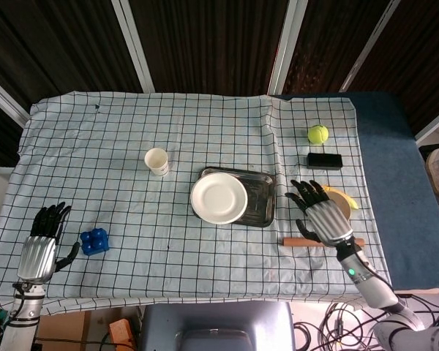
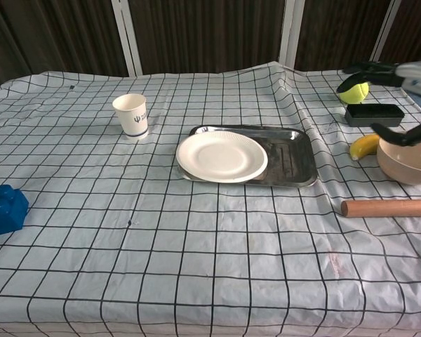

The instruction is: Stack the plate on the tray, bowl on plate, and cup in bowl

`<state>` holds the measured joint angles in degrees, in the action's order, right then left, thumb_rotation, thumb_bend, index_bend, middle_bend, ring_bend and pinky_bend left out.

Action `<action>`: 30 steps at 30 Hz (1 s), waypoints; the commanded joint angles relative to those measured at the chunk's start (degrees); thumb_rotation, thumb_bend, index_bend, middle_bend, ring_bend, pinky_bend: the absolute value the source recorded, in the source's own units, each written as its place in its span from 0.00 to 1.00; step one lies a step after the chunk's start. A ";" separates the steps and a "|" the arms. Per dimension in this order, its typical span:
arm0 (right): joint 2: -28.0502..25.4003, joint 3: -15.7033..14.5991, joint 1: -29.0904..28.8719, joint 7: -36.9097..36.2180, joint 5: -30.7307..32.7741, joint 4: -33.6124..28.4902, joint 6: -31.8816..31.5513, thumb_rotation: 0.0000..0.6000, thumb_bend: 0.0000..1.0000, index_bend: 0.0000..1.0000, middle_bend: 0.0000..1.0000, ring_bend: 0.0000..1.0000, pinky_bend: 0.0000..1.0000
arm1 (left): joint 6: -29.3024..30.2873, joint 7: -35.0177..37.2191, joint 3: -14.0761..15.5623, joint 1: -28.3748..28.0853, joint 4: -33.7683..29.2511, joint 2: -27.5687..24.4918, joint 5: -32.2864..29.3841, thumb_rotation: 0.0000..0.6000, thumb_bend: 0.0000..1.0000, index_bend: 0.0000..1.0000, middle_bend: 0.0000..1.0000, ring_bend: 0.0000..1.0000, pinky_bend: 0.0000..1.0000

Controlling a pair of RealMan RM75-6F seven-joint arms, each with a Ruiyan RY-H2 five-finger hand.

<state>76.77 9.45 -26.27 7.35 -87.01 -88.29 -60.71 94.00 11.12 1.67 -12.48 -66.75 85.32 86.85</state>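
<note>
With the plate (image 1: 219, 197) already on the tray (image 1: 262, 203), the right hand (image 1: 320, 216) hovers, fingers apart, over the bowl (image 2: 407, 159); the cup (image 1: 156, 161) waits nearby.

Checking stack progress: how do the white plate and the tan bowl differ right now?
The flat white plate already sits on the metal tray; the deeper tan bowl still rests on the checked cloth beside the banana, beneath the open right hand. Both are round, upright and empty.
</note>
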 commanded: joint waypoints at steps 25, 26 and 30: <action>31.28 3.36 -22.47 2.21 10.83 22.69 17.22 1.00 0.73 0.26 0.00 0.00 0.00 | 4.98 12.30 1.30 8.11 9.85 1.55 5.70 1.00 0.37 0.00 0.04 0.00 0.00; 31.67 3.27 -22.66 2.46 11.06 23.18 17.34 1.00 0.73 0.26 0.00 0.00 0.00 | 4.90 12.36 1.23 8.12 9.86 1.58 5.73 1.00 0.37 0.00 0.04 0.00 0.00; 32.46 2.83 -23.02 3.34 11.76 24.41 17.23 1.00 0.73 0.28 0.00 0.00 0.00 | 4.79 12.40 0.99 8.20 9.98 1.69 6.02 1.00 0.37 0.00 0.04 0.00 0.00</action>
<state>109.16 12.42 -49.19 10.47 -75.34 -64.03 -43.42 98.79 23.52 2.67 -4.29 -56.77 87.01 92.86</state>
